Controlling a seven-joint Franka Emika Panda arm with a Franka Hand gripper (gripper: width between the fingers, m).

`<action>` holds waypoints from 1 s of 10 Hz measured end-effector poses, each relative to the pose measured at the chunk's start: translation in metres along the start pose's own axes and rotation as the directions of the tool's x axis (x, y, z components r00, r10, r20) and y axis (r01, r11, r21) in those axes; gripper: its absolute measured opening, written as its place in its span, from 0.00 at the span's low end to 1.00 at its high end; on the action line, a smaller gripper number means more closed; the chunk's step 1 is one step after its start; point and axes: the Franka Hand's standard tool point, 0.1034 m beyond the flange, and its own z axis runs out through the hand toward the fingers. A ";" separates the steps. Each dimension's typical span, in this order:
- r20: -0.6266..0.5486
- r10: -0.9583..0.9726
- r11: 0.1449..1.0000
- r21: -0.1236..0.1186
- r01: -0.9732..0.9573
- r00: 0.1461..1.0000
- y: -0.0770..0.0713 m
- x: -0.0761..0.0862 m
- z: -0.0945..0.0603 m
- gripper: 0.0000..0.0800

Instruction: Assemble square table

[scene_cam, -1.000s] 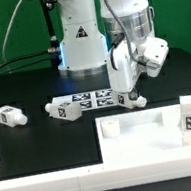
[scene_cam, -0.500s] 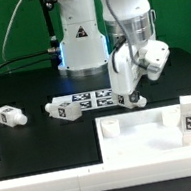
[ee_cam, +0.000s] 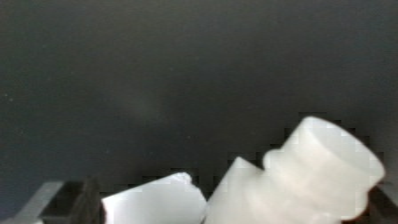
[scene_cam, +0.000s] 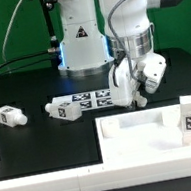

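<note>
Square table leg (ee_cam: 320,165) lying on bench (scene_cam: 21,86), claw lowered to it since half-second ago; claw starting to close on it, still wide open; socket insertion still to come.

Smooth white plastic square top (scene_cam: 142,141) and leg (scene_cam: 10,116) (matt black table (scene_cam: 41,144)).

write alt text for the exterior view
A robot's claw hangs over a black table beside the marker board. One leg and a second leg lie toward the exterior view's left; the white table top sits in front, a third leg upright on it.
</note>
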 end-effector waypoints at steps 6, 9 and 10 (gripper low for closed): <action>0.003 -0.100 0.995 0.003 0.100 0.995 0.004 -0.012 -0.001 0.35; 0.010 -0.355 0.935 -0.021 0.355 0.935 0.027 -0.048 -0.003 0.35; 0.012 -0.447 0.894 -0.016 0.447 0.894 0.025 -0.047 -0.003 0.35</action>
